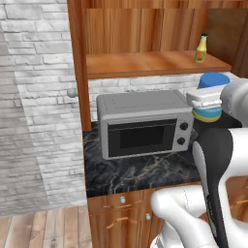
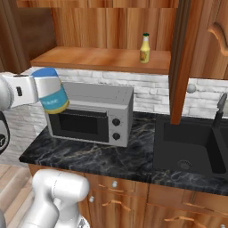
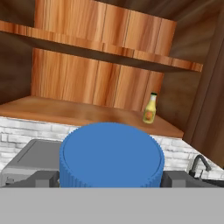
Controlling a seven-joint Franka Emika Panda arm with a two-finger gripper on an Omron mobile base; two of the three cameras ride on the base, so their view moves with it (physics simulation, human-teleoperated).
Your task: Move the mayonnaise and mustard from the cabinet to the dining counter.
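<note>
Mayonnaise [image 2: 52, 95] clamped in gripper [image 3: 109, 177], fingers either side below the blue lid; held clear of the cabinet [image 2: 102, 60], in front of the microwave [image 2: 91, 116], likely for carrying away; mustard [image 2: 144, 48] upright on the shelf, awaiting its turn.

Mustard [image 2: 144, 48] on cabinet [image 2: 102, 58] shelf; mayonnaise [image 2: 51, 91] in claw [image 3: 111, 177] before microwave [image 2: 91, 113], above counter.
</note>
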